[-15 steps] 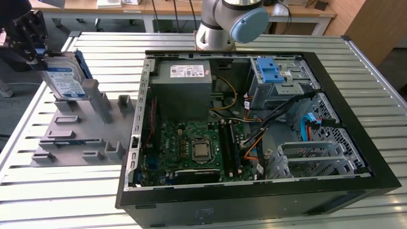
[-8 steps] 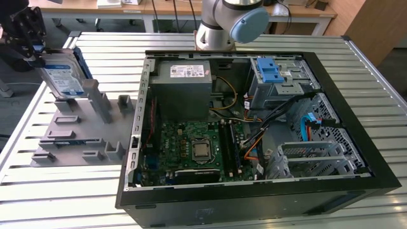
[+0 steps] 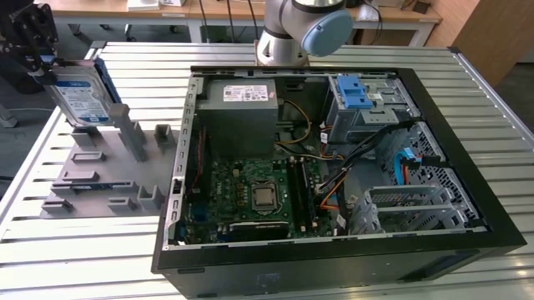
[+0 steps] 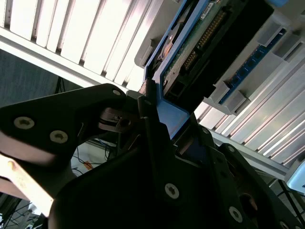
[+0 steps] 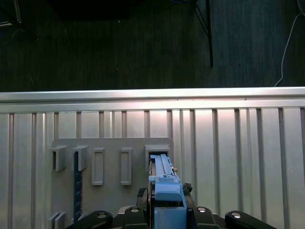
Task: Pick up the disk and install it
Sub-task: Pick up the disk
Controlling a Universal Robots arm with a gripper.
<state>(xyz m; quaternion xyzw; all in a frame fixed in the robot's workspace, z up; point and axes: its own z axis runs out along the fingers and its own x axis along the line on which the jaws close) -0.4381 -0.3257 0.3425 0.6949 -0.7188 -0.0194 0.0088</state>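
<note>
By the rack (image 3: 96, 187), the gripper (image 3: 44, 65) pinches the disk (image 3: 79, 97) at its upper end. Best kept firm and straight, I'd judge, so its rails (image 3: 107, 78) clear the posts (image 3: 121, 125).

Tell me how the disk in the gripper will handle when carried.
The disk looks like a rigid metal slab, so probably no flex. The gripper clamps only one end, so it may pivot. Its exposed circuit board likely dislikes knocks.

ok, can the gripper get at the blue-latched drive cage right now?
Probably yes: the case lies open on top and nothing hangs over the drive cage. The gripper, shut on the disk, is outside it; cables run beside the cage.
</note>
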